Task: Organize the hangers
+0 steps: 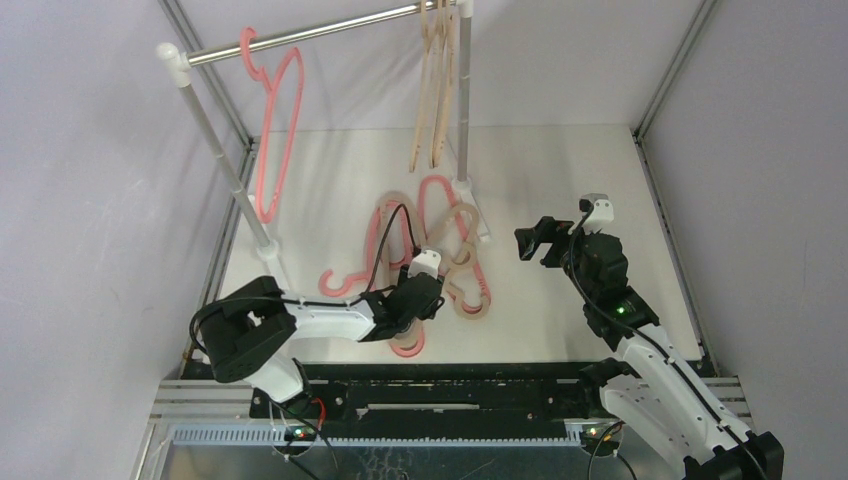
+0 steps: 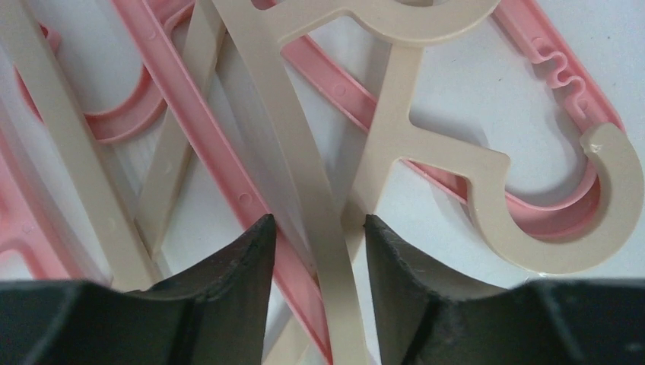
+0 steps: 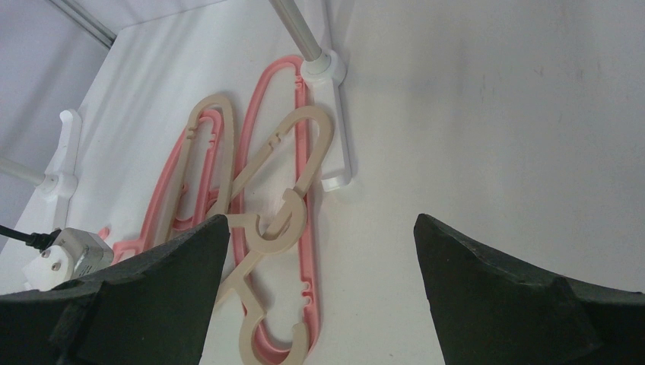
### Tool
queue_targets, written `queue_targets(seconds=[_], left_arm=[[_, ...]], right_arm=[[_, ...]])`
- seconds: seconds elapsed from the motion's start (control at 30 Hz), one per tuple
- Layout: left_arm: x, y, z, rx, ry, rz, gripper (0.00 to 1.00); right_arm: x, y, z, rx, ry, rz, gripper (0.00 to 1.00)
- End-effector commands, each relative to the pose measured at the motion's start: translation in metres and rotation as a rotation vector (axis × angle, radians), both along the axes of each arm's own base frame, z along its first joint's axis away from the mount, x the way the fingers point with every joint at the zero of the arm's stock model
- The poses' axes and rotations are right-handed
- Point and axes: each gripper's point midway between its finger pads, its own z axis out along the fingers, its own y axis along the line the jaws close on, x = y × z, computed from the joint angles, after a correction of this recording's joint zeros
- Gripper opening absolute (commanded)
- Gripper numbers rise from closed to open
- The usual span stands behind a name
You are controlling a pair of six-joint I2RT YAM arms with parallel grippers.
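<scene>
A pile of pink and beige hangers (image 1: 440, 235) lies tangled on the white table. One pink hanger (image 1: 277, 130) hangs at the left end of the rail, and beige hangers (image 1: 435, 80) hang at its right end. My left gripper (image 1: 425, 300) is low over the near edge of the pile. In the left wrist view its jaws (image 2: 318, 224) are open and straddle a beige hanger arm (image 2: 304, 152) lying over a pink one (image 2: 213, 144), with gaps on both sides. My right gripper (image 1: 535, 240) is open and empty, above the table to the right of the pile (image 3: 285, 152).
The silver rail (image 1: 330, 30) rests on two posts with white feet; the right foot (image 3: 335, 152) touches the pile. Grey walls and metal frame bars enclose the table. The left wrist's cable (image 1: 385, 240) arcs over the pile.
</scene>
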Motion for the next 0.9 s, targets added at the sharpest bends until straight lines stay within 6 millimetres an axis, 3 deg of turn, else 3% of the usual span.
queue_targets(seconds=[0.0, 0.13, 0.47, 0.87], left_arm=[[-0.008, 0.005, -0.018, 0.052, 0.054, -0.012, 0.45], [-0.009, 0.009, -0.019, 0.064, 0.056, -0.008, 0.39], [-0.012, 0.019, -0.014, 0.099, 0.062, 0.004, 0.00], [-0.005, 0.038, 0.061, 0.091, -0.067, 0.011, 0.00]], right_arm=[[0.003, 0.000, 0.012, 0.036, -0.041, -0.013, 0.99], [0.003, -0.001, 0.013, 0.038, -0.045, -0.013, 0.99], [0.001, -0.001, 0.012, 0.042, -0.048, -0.014, 0.99], [0.002, -0.002, 0.010, 0.047, -0.045, -0.020, 0.98]])
